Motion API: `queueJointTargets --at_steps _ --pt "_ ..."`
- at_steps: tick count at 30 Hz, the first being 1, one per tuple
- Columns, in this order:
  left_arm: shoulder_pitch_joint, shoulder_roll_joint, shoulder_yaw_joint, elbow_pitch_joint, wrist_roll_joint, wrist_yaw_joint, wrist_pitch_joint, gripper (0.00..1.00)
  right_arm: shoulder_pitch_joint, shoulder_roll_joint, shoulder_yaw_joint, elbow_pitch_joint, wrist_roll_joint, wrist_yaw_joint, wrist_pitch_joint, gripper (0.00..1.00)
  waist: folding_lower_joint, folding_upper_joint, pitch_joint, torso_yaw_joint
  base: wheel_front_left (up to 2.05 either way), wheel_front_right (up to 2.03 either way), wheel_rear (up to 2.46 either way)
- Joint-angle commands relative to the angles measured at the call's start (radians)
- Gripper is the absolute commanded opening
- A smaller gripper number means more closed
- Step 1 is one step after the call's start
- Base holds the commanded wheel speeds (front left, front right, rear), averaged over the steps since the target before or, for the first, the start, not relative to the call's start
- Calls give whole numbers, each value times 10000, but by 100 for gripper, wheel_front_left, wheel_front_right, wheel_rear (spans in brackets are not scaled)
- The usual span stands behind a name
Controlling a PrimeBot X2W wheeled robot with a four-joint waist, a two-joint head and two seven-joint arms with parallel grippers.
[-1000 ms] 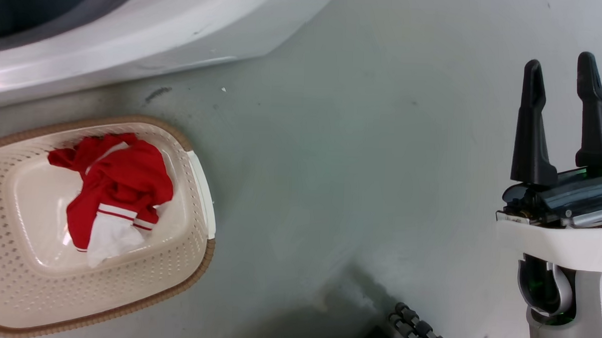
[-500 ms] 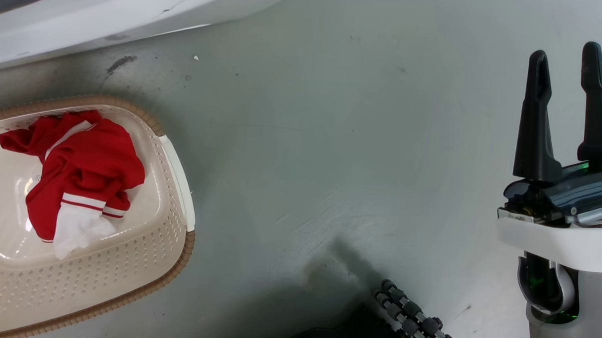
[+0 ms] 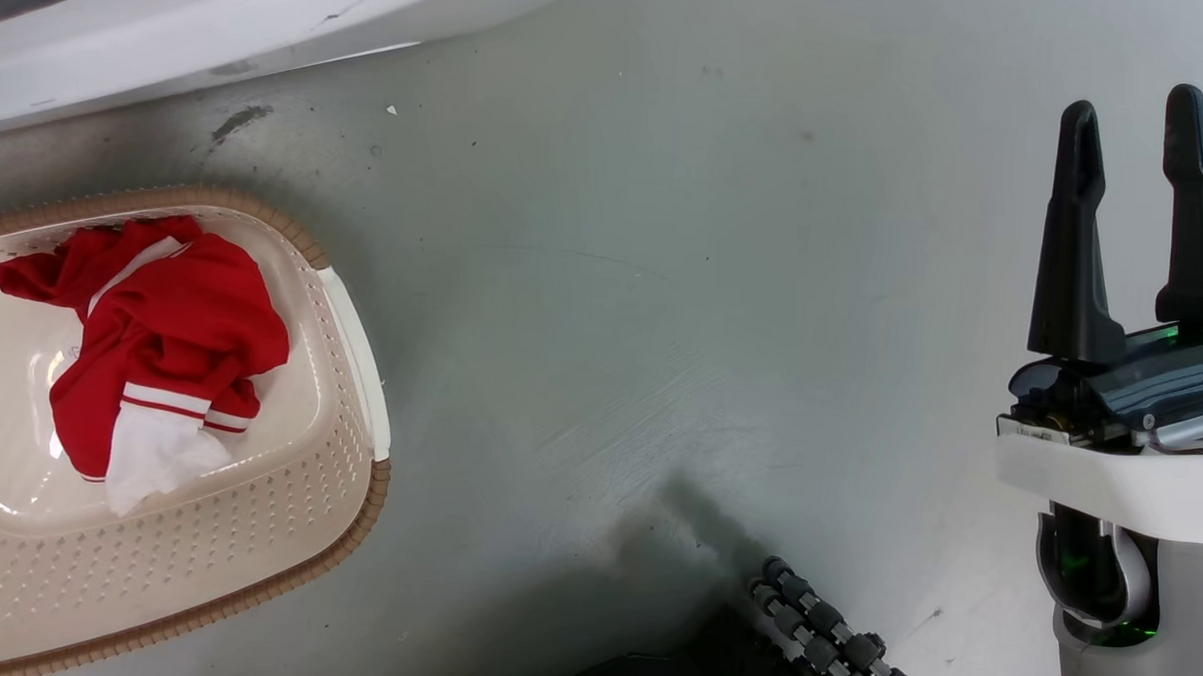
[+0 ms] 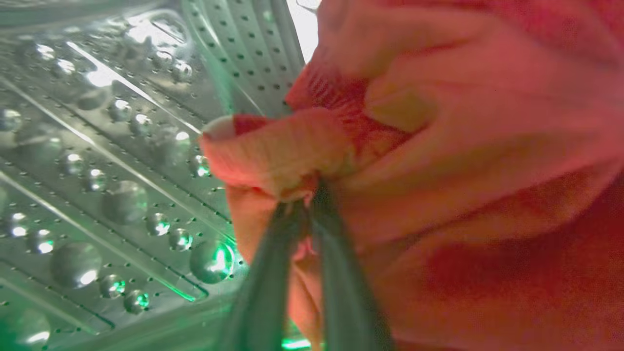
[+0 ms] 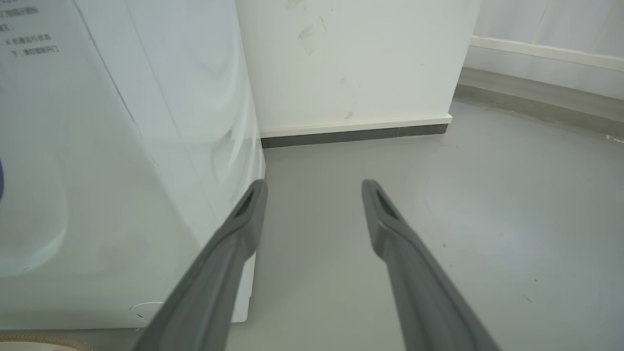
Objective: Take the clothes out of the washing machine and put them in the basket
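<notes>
Pinching red cloth (image 4: 463, 195), the left claw (image 4: 308, 195) is closed (right claw (image 5: 314, 192) spread, empty; washer's (image 5: 122, 146) print (image 5: 29, 41) blurred).

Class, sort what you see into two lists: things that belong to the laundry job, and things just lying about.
Job: washing machine, steel drum, basket, red-and-white garment in the basket, red cloth pinched by the left claw.
Lying about: dark floor smudge, white speck, wall.
</notes>
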Motion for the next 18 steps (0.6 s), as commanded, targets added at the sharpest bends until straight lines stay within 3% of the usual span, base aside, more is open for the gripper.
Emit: queueJointTargets --at_steps 1,8,18 --pt "90 8 -34 128 -36 23 -61 0 -63 12 -27 14 -36 -7 -20 100 -1 -1 -7 10 0 0 0" --pt "373 -118 25 204 -233 22 -1228 0 -21 12 -80 166 -170 -7 -20 100 -1 -1 -369 174 0 0 0" --pt "1886 -434 -81 101 -1059 21 -3023 0 309 10 -158 492 -612 -8 -20 100 -1 -1 -1694 779 0 0 0"
